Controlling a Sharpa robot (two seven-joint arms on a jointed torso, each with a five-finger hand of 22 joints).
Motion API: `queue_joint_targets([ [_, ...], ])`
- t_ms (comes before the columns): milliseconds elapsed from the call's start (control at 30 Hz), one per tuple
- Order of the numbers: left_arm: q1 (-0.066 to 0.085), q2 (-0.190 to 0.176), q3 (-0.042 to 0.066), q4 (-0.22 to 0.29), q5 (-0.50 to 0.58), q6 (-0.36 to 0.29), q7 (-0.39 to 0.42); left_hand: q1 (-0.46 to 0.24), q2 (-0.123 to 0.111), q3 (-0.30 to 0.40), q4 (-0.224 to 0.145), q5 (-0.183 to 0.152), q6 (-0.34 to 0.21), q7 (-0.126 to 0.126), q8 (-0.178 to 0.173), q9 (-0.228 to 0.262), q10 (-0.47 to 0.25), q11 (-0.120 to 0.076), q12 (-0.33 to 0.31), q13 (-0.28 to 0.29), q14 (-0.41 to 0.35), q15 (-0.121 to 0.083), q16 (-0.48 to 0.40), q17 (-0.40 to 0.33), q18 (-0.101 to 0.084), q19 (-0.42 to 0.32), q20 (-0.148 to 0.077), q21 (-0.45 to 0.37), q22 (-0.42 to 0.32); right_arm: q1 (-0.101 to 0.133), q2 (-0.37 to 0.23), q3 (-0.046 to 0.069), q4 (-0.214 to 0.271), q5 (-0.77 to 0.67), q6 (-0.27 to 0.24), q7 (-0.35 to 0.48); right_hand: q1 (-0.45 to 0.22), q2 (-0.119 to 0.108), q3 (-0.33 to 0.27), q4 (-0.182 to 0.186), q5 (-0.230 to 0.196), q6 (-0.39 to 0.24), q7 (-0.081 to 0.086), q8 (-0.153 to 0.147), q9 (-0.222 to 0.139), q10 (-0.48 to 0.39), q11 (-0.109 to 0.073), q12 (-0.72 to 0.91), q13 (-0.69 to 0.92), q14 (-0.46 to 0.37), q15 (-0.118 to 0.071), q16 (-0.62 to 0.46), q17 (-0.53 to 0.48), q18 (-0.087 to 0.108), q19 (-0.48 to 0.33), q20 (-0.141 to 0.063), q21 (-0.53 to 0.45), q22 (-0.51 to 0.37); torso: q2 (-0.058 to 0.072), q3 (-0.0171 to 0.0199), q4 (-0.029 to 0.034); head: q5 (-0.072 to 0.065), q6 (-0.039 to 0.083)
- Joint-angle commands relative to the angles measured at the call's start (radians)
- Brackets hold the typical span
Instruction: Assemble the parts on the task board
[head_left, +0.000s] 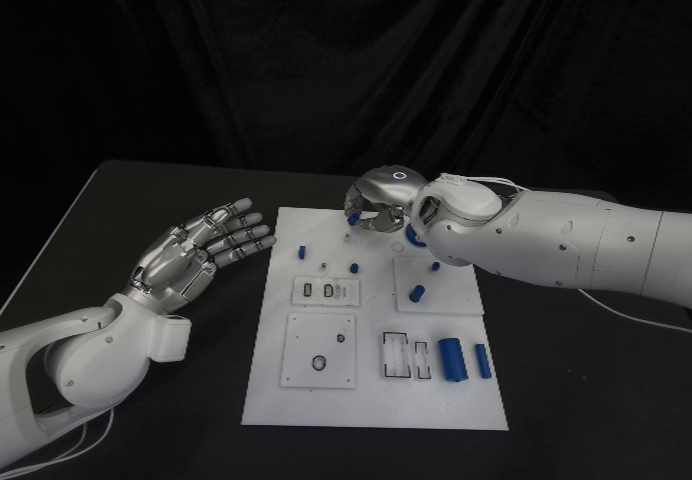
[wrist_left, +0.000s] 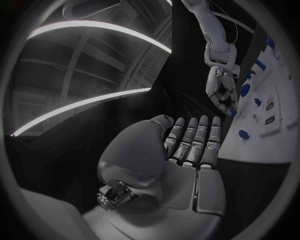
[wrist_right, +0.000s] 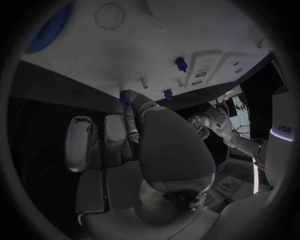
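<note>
The white task board (head_left: 378, 400) lies in the middle of the table. My right hand (head_left: 384, 203) hovers over its far edge and pinches a small blue part (head_left: 353, 217) between its fingertips; the same part (wrist_right: 125, 96) sits at the fingertips (wrist_right: 132, 107) in the right wrist view. A blue gear (head_left: 411, 238) lies partly hidden under that hand. Small blue pegs (head_left: 304, 252) (head_left: 418, 293) stand on the board, and two longer blue pieces (head_left: 451, 358) lie near its right front. My left hand (head_left: 202, 250) is held beside the board's left edge, fingers stretched out and holding nothing.
The board has recessed white blocks (head_left: 326, 291) (head_left: 320, 350) and a slotted holder (head_left: 407, 355). Black table (head_left: 144, 200) surrounds the board, with a dark curtain behind. My right forearm (head_left: 577, 245) crosses the board's far right corner.
</note>
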Motion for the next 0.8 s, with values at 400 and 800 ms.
queue_joint_targets([
  [400, 0.001, 0.003, 0.001, -0.001, 0.009, 0.016, 0.188, -0.01, 0.001, 0.008, -0.001, -0.004, 0.001, 0.007, 0.001, 0.0, 0.001, 0.009, 0.007, 0.0, -0.004, 0.002, 0.008, -0.001, -0.009, 0.001, 0.001, 0.002, -0.002, -0.004, 0.0, 0.001, -0.008, 0.003, 0.008, -0.018, -0.013, 0.002, 0.008, 0.004, -0.001, -0.009, 0.002, -0.005, 0.007, -0.012, 0.008, -0.014, -0.003, -0.003, 0.006, -0.001, -0.003, -0.005, -0.004, 0.002, -0.003, -0.004, -0.001, 0.0002, -0.0007, -0.003, -0.003],
  [800, 0.001, -0.006, 0.0, 0.004, 0.015, 0.012, 0.188, -0.012, 0.002, 0.012, -0.001, -0.004, 0.002, 0.008, 0.002, 0.0, 0.001, 0.009, 0.008, 0.0, -0.004, 0.002, 0.009, 0.0, -0.009, 0.001, 0.001, 0.002, -0.002, -0.009, 0.021, 0.002, -0.032, 0.003, 0.012, -0.031, -0.015, 0.001, 0.01, 0.005, -0.001, -0.013, 0.003, -0.008, 0.01, -0.018, 0.011, -0.02, -0.004, -0.004, 0.009, -0.002, -0.004, -0.004, -0.005, 0.005, -0.005, -0.006, -0.001, -0.0002, 0.0001, -0.01, -0.002],
])
